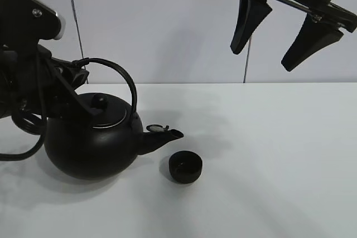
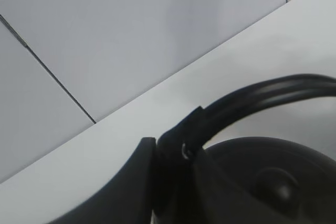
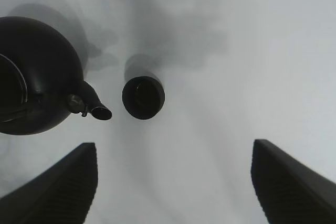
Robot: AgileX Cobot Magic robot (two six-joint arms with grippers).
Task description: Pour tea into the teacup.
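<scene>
The big round black kettle [image 1: 92,143] sits upright on the white table [image 1: 279,165], spout [image 1: 167,136] pointing right. My left gripper [image 1: 78,76] is shut on the kettle's arched handle [image 2: 247,103] at its left end. The small matte-black teacup [image 1: 185,166] stands just right of and below the spout tip, apart from it. It also shows in the right wrist view [image 3: 143,97] beside the kettle [image 3: 37,77]. My right gripper [image 1: 284,34] hangs open and empty high at the upper right. No tea stream shows.
A pale wall with thin vertical seams [image 1: 75,20] rises behind the table's far edge. A black cable [image 1: 22,149] loops beside the left arm.
</scene>
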